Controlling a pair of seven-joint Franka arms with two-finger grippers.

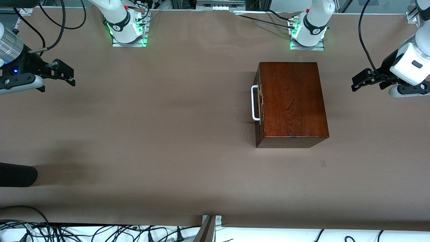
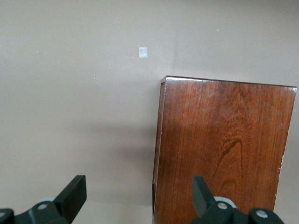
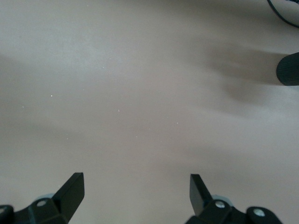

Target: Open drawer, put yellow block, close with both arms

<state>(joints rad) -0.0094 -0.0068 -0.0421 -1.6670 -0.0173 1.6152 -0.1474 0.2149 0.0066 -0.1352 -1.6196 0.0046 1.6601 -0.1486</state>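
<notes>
The dark reddish-brown wooden box (image 1: 292, 101) stands on the table toward the left arm's end. Its drawer is shut, and the front with the white U-shaped handle (image 1: 255, 103) and brass plate faces the right arm's end. The yellow block is not in any view. My left gripper (image 1: 356, 83) is open and empty, up in the air off the box's end at the table's left-arm end. In the left wrist view (image 2: 138, 189) its fingers are at the bottom of the picture, far below the box's top edge (image 2: 224, 149). My right gripper (image 1: 69, 76) is open and empty over bare table (image 3: 137, 186) at the right arm's end.
A black rounded object (image 1: 16, 174) reaches onto the table at the right arm's end, nearer the camera; it also shows in the right wrist view (image 3: 288, 69). A small pale mark (image 1: 323, 163) lies on the brown table cover (image 1: 168, 134) near the box. Cables hang along the table's near edge.
</notes>
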